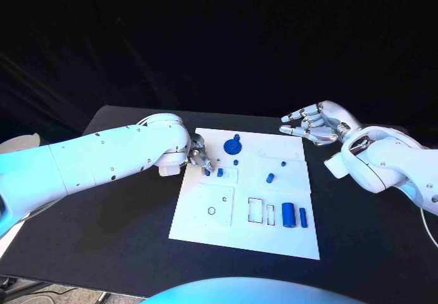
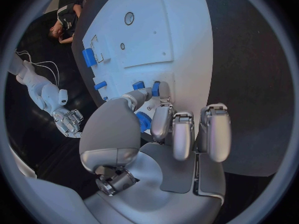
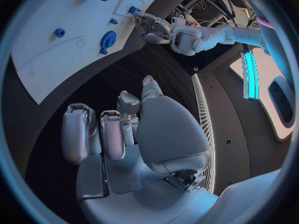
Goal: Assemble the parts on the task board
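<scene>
The white board (image 1: 245, 221) lies in the middle of the black table (image 1: 109, 215), a little to the right of the frame's centre in the head view. The left hand (image 1: 200, 158) is at the board's upper left edge, with its fingertips above the board. It is held over a small blue peg (image 1: 220, 171); the left wrist view shows this blue piece (image 2: 155, 88) below the fingertips, touching the white surface.

The right hand (image 1: 312, 124) is in the upper right of the head view, beyond the board's upper right corner and above the black table. Its fingers are apart and a little curved, and it grasps nothing; the right wrist view shows the same hand (image 3: 124, 129) empty, well apart from the board.

On the board, a blue gear (image 1: 233, 146) sits near the upper edge, just right of the left hand. A small blue piece (image 1: 270, 178) lies tilted near the centre. In the lower right part of the board a thick blue cylinder (image 1: 288, 215) lies, and a thin blue rod (image 1: 303, 217) is just beside it on the right. Two outlined rectangular slots (image 1: 260, 211) are left of the cylinder.
</scene>
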Tool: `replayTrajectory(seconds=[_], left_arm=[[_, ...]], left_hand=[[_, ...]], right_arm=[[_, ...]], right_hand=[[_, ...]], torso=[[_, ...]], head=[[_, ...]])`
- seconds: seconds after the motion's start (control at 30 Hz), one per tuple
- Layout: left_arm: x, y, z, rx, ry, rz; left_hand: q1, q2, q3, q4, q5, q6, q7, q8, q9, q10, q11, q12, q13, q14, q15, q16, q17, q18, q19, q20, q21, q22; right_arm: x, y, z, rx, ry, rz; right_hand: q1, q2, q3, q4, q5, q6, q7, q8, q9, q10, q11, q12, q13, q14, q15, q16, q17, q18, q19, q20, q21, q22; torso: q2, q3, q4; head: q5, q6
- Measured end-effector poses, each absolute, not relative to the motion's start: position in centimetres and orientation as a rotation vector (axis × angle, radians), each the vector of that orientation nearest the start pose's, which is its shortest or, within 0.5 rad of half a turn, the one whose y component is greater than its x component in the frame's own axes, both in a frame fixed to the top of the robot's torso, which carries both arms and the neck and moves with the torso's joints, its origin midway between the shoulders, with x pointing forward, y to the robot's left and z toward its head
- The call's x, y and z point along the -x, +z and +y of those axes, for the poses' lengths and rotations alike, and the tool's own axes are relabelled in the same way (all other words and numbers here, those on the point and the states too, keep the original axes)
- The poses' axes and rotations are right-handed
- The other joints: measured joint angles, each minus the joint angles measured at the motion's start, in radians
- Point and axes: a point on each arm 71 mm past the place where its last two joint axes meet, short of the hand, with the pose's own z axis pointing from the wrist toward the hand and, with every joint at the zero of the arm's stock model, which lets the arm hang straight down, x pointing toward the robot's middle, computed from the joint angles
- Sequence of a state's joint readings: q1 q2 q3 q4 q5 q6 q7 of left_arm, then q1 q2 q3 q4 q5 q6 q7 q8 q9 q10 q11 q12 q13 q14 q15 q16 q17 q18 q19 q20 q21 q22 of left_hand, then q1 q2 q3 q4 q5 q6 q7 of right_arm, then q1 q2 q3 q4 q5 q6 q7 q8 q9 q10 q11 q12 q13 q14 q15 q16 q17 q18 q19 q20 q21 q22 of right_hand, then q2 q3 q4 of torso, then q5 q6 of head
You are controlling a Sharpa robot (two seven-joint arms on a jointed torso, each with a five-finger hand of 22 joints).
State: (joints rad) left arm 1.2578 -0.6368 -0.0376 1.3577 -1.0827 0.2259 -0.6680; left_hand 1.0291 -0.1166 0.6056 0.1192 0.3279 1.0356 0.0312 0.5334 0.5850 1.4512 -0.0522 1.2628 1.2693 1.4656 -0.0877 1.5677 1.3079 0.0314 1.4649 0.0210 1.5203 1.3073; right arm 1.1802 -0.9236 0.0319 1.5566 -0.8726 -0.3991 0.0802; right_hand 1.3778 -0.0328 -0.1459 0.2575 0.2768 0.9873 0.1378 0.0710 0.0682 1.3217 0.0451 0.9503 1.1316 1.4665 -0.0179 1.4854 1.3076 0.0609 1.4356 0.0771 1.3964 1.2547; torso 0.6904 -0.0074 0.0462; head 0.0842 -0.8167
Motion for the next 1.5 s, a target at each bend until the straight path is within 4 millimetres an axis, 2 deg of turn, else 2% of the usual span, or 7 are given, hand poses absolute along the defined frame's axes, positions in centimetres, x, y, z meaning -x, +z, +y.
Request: replayTrajectory(seconds=[0.13, 0.43, 0.47, 0.97, 1.17, 1.33, 1.5], left_arm=[[-50.9, -21.6, 16.9, 0.136, -0.24, 2.391], [-50.8, -21.7, 17.0, 0.132, -0.228, 2.405], [-50.8, -21.7, 17.1, 0.132, -0.227, 2.405], [-50.7, -21.7, 17.7, 0.165, -0.224, 2.381], [-50.7, -21.4, 18.4, 0.233, -0.261, 2.326], [-50.7, -20.8, 18.9, 0.306, -0.352, 2.269], [-50.7, -20.1, 19.1, 0.369, -0.464, 2.189]], left_hand=[[-0.035, -0.01, -0.04, 0.015, 0.002, 0.04, -0.029, 0.004, 0.0, 0.002, -0.002, 0.007, 0.005, 0.001, -0.006, 0.0, 0.0, 0.0, 0.0, 0.0, 0.007, 0.0], [-0.068, -0.04, -0.199, 0.066, 0.0, 0.046, -0.025, 0.0, -0.007, 0.005, -0.005, 0.015, 0.018, 0.0, -0.007, 0.0, 0.0, -0.002, 0.004, -0.004, 0.016, 0.001], [-0.068, -0.04, -0.213, 0.07, 0.0, 0.047, -0.026, 0.0, -0.007, 0.005, -0.005, 0.016, 0.018, 0.0, -0.007, 0.0, 0.0, -0.011, 0.004, -0.004, 0.018, 0.001], [-0.057, -0.029, -0.375, 0.14, 0.0, 0.056, -0.028, 0.0, -0.01, 0.009, -0.009, 0.021, 0.03, 0.0, -0.007, 0.0, 0.0, -0.011, 0.0, -0.007, 0.022, 0.001], [-0.053, -0.015, -0.428, 0.17, -0.02, 0.056, -0.028, -0.001, -0.013, 0.009, -0.009, 0.021, 0.024, 0.0, -0.007, 0.0, 0.0, -0.01, 0.0, -0.007, 0.021, 0.001], [-0.06, -0.008, -0.48, 0.172, -0.021, 0.017, -0.014, -0.002, -0.013, -0.014, 0.002, -0.043, -0.032, 0.0, -0.007, 0.0, 0.0, -0.01, 0.0, -0.007, 0.008, 0.0], [-0.065, -0.003, -0.578, 0.174, -0.042, -0.037, 0.003, -0.009, -0.012, -0.089, 0.016, -0.173, -0.152, 0.0, -0.007, 0.0, 0.0, -0.01, 0.0, -0.007, -0.045, 0.0]], right_arm=[[-48.7, -16.0, -23.5, -0.396, 1.003, 1.584], [-48.7, -16.0, -23.5, -0.396, 1.002, 1.584], [-48.7, -16.0, -23.5, -0.396, 1.002, 1.584], [-48.7, -16.0, -23.5, -0.397, 1.0, 1.584], [-48.8, -16.1, -23.5, -0.397, 1.0, 1.584], [-48.8, -16.1, -23.6, -0.398, 0.999, 1.585], [-48.8, -16.2, -23.6, -0.4, 0.997, 1.586]], right_hand=[[0.0, 0.0, 0.0, 0.0, 0.0, 0.0, 0.0, 0.0, 0.0, -0.003, 0.003, 0.0, -0.001, 0.0, 0.0, 0.0, 0.0, 0.0, 0.0, 0.0, 0.0, 0.0], [0.0, 0.0, 0.0, 0.0, 0.0, 0.0, 0.0, 0.0, 0.0, -0.003, 0.003, -0.004, -0.001, 0.0, 0.0, -0.004, 0.0, 0.0, 0.0, 0.0, 0.0, 0.0], [0.0, 0.0, 0.0, 0.0, 0.0, 0.0, 0.0, 0.0, 0.0, -0.003, 0.003, -0.004, -0.001, 0.0, 0.0, -0.004, 0.0, 0.0, 0.0, 0.0, 0.0, 0.0], [0.0, 0.0, 0.0, 0.0, 0.0, 0.0, 0.0, 0.0, 0.0, -0.003, 0.003, -0.004, -0.001, 0.0, 0.0, -0.004, 0.0, 0.0, 0.0, 0.0, 0.0, -0.001], [0.0, 0.0, 0.0, 0.0, 0.0, 0.0, 0.0, 0.0, 0.0, -0.003, 0.003, -0.004, -0.001, 0.0, 0.0, -0.004, 0.0, 0.0, 0.0, 0.0, 0.0, -0.001], [0.0, 0.0, 0.0, 0.0, 0.0, 0.0, 0.0, 0.0, 0.0, -0.003, 0.003, -0.004, -0.001, 0.0, 0.0, -0.004, 0.0, 0.0, 0.0, 0.0, 0.0, -0.001], [0.0, 0.0, 0.0, 0.0, 0.0, 0.0, 0.0, 0.0, 0.0, -0.003, 0.003, -0.004, -0.001, 0.0, 0.0, -0.004, 0.0, 0.0, 0.0, 0.0, 0.0, -0.001]], torso=[[0.0, 0.0001, -0.0001], [0.0, 0.0001, 0.0], [0.0, 0.0001, -0.0001], [0.0, -0.0009, -0.0009], [0.0, -0.0009, 0.0], [0.0, -0.0004, 0.0], [-0.001, 0.0003, 0.0006]], head=[[0.0, 0.0], [-0.001, 0.0], [-0.001, 0.0], [-0.006, 0.002], [-0.008, 0.001], [-0.009, 0.001], [-0.011, 0.003]])
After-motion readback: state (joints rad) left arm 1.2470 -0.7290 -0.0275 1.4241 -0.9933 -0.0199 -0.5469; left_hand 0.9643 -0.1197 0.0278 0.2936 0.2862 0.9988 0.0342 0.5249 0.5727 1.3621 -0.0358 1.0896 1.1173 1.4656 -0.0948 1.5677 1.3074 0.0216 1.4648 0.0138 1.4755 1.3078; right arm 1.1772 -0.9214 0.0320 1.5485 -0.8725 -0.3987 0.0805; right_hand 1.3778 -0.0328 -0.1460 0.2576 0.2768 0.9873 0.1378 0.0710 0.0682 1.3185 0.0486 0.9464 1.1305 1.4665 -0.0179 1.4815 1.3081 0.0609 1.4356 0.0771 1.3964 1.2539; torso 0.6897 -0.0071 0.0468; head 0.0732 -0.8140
